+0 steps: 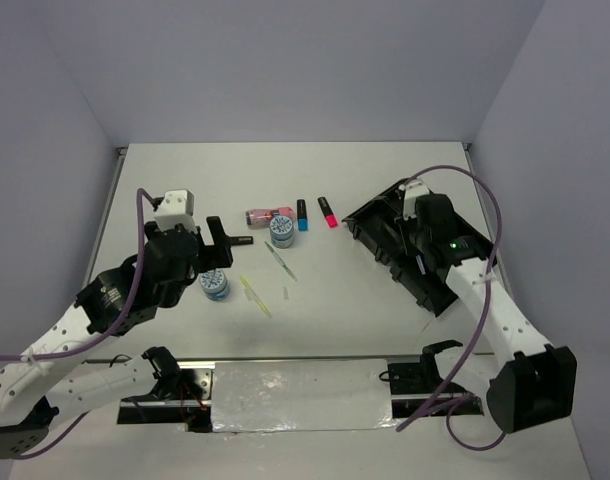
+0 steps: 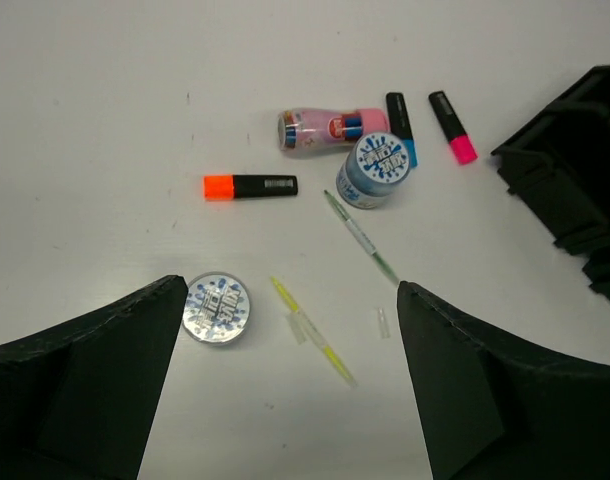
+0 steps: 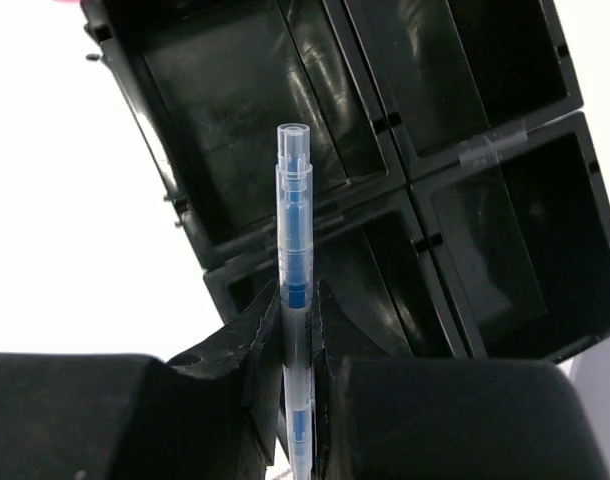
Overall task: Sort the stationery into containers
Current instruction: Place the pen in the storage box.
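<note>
Stationery lies scattered on the white counter (image 1: 315,330), in the middle of the overhead view. At centre right of that view sits the black tray (image 1: 371,224), set askew. The right claw (image 3: 297,300) hangs over the tray's compartments, clamped on a clear pen (image 3: 294,210) with a blue core that points up the frame. The left claw (image 2: 290,288) hovers at centre left, fingers wide apart and holding nothing.

In the left wrist view a pink tube (image 2: 330,130) lies on its side at upper centre. One blue-white disc (image 2: 375,168) sits just beside it, and a second disc (image 2: 216,308) lies at lower left. The orange marker (image 2: 250,186) lies left of centre. The blue marker (image 2: 401,125) and pink marker (image 2: 452,126) lie at upper right. A green pen (image 2: 360,238) and a yellow pen (image 2: 310,330) lie slanted near the middle.
</note>
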### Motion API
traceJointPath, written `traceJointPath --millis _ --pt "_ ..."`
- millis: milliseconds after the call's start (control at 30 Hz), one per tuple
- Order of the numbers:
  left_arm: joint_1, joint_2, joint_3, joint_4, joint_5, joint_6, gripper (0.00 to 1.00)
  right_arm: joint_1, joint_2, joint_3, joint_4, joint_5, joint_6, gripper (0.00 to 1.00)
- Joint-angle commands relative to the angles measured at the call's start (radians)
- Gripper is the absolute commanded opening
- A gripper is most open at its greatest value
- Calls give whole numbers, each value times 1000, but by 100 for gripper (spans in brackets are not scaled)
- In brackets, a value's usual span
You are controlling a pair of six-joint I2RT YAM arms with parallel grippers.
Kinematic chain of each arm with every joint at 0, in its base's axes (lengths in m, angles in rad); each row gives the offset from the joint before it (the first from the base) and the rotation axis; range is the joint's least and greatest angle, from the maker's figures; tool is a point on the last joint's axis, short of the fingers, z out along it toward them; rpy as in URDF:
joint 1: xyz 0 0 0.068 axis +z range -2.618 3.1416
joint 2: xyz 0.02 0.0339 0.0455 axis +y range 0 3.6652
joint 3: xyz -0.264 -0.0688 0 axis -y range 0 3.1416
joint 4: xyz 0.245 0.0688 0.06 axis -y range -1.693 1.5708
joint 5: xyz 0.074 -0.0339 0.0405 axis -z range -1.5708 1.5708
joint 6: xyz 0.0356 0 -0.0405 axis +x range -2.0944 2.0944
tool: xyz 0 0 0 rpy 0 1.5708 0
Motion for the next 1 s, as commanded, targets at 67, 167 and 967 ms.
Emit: traceJointPath --millis 67,167,967 --pt "6 -12 -18 4 37 51 99 2 -64 3 81 -44 -41 0" --pt "7 -35 -58 41 72 79 99 2 -14 46 160 -227 -80 0" --pt "7 -144 -150 66 112 125 99 2 433 123 406 -175 110 12"
